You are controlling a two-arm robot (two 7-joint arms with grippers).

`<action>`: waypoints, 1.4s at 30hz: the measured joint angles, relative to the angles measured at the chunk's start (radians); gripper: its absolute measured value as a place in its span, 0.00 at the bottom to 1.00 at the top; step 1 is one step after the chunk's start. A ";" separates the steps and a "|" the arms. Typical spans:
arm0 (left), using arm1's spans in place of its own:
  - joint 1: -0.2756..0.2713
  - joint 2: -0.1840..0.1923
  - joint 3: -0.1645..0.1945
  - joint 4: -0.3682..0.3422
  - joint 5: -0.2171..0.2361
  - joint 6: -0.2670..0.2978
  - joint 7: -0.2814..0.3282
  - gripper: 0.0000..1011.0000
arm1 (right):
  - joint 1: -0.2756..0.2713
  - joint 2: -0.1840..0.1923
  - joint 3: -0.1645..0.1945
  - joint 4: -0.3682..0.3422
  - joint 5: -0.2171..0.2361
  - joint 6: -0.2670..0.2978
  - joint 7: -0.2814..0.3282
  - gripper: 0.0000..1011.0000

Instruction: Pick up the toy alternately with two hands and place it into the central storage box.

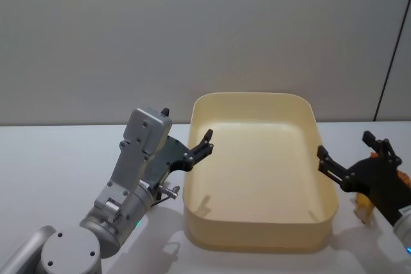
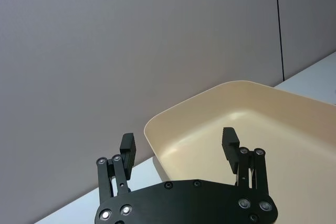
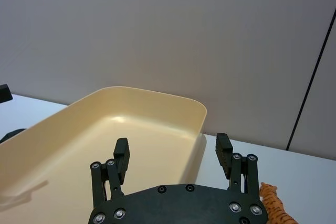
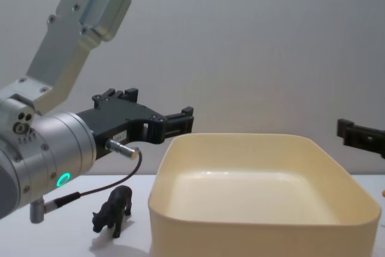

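The cream-yellow central storage box point(image 1: 257, 232) stands mid-table, its inside bare. My left gripper point(image 1: 207, 142) hovers open at the box's left rim, with nothing between its fingers point(image 2: 127, 148). A small black animal toy point(image 4: 113, 209) stands on the table below it, left of the box point(image 4: 252, 239). My right gripper point(image 1: 344, 145) hangs open beside the box's right wall, also holding nothing. An orange striped tiger toy point(image 3: 273, 205) lies on the table under it, partly hidden by the gripper in the head view point(image 1: 366, 206).
The white table point(image 1: 51, 171) stretches out to the left of the box. A plain grey wall point(image 1: 192, 30) rises behind the table. A dark vertical seam point(image 1: 392, 62) runs down the wall at the right.
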 joint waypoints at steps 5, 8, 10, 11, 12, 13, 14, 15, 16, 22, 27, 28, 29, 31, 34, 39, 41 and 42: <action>0.000 0.000 0.000 0.000 0.000 0.000 0.000 0.99 | -0.031 0.028 0.016 -0.027 0.007 0.010 -0.016 0.99; 0.000 0.000 0.000 0.000 0.000 0.000 0.000 0.99 | -0.049 0.042 0.024 -0.041 0.014 0.017 -0.027 0.99; 0.000 0.000 0.000 0.000 0.000 0.000 0.000 0.99 | -0.070 0.056 0.033 -0.057 0.020 0.023 -0.039 0.99; 0.000 0.000 0.000 0.000 0.000 0.000 0.000 0.99 | -0.076 0.060 0.036 -0.061 0.023 0.025 -0.044 0.99; 0.000 0.000 0.000 0.000 0.000 0.000 0.000 0.99 | -0.087 0.067 0.040 -0.069 0.027 0.028 -0.050 0.99; 0.000 0.000 0.000 0.000 0.000 0.000 0.000 0.99 | -0.095 0.072 0.044 -0.075 0.030 0.031 -0.056 0.99; 0.000 0.000 0.000 0.000 0.000 0.000 0.000 0.99 | -0.099 0.075 0.045 -0.077 0.033 0.033 -0.060 0.99; 0.000 0.000 0.000 0.000 0.000 0.000 0.000 0.99 | -0.112 0.081 0.051 -0.085 0.038 0.037 -0.069 0.99; 0.000 0.000 0.000 0.000 0.000 0.000 0.000 0.99 | -0.117 0.084 0.053 -0.088 0.042 0.040 -0.075 0.99; 0.000 0.000 0.000 0.000 0.000 0.000 0.000 0.99 | -0.150 0.099 0.071 -0.102 0.073 0.063 -0.106 0.99; 0.000 0.000 0.000 0.000 0.000 0.000 0.000 0.99 | -0.158 0.100 0.079 -0.100 0.098 0.087 -0.121 0.99; 0.000 0.000 0.000 0.000 0.000 0.000 0.000 0.99 | -0.157 0.098 0.081 -0.095 0.106 0.096 -0.124 0.99; 0.000 0.000 0.000 0.000 0.000 0.000 0.000 0.99 | -0.157 0.097 0.082 -0.093 0.109 0.100 -0.125 0.99; 0.000 0.000 0.000 0.000 0.000 0.000 0.000 0.99 | -0.151 0.091 0.083 -0.084 0.118 0.116 -0.127 0.99; 0.000 0.000 0.000 0.000 0.000 0.000 0.000 0.99 | -0.140 0.082 0.082 -0.068 0.127 0.136 -0.128 0.99; 0.000 0.000 0.000 0.000 0.000 0.000 0.000 0.99 | -0.118 0.064 0.077 -0.042 0.132 0.166 -0.127 0.99; 0.000 0.000 0.000 0.000 0.000 0.000 0.000 0.99 | -0.107 0.054 0.072 -0.028 0.131 0.179 -0.127 0.99; 0.000 0.000 0.000 0.000 0.000 0.000 0.000 0.99 | -0.104 0.051 0.071 -0.024 0.130 0.185 -0.127 0.99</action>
